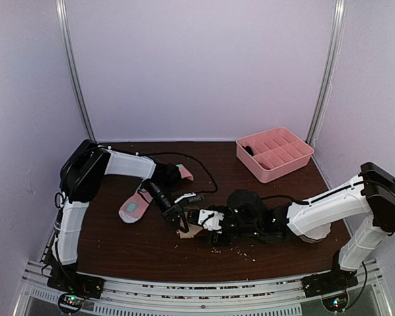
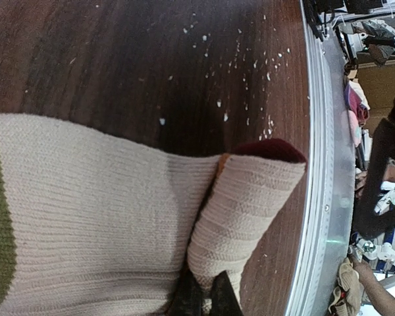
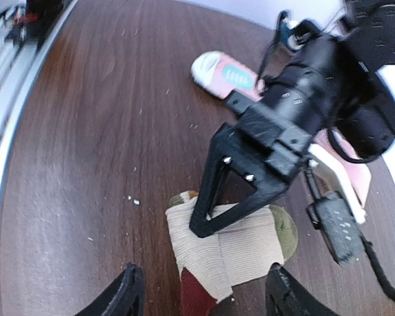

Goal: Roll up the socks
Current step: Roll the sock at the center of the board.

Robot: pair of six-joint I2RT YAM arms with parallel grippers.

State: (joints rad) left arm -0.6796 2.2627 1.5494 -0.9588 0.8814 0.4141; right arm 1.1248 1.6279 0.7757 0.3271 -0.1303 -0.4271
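Observation:
The beige sock (image 1: 187, 230) lies on the table's near middle, its maroon end (image 2: 270, 150) folded over into a partial roll. My left gripper (image 2: 207, 289) is shut on the folded beige fabric. In the right wrist view its black fingers (image 3: 214, 214) press on the beige sock (image 3: 243, 247). My right gripper (image 3: 204, 296) is open, its fingertips wide on either side of the sock's maroon end. The pink sock (image 1: 133, 209) with its mint patch lies flat to the left, partly under the left arm. It also shows in the right wrist view (image 3: 227, 71).
A pink divided tray (image 1: 274, 153) stands at the back right. Black cables (image 1: 197, 168) run across the table behind the left arm. White crumbs (image 1: 240, 249) are scattered near the front edge. The metal rail (image 2: 316, 197) marks the near edge.

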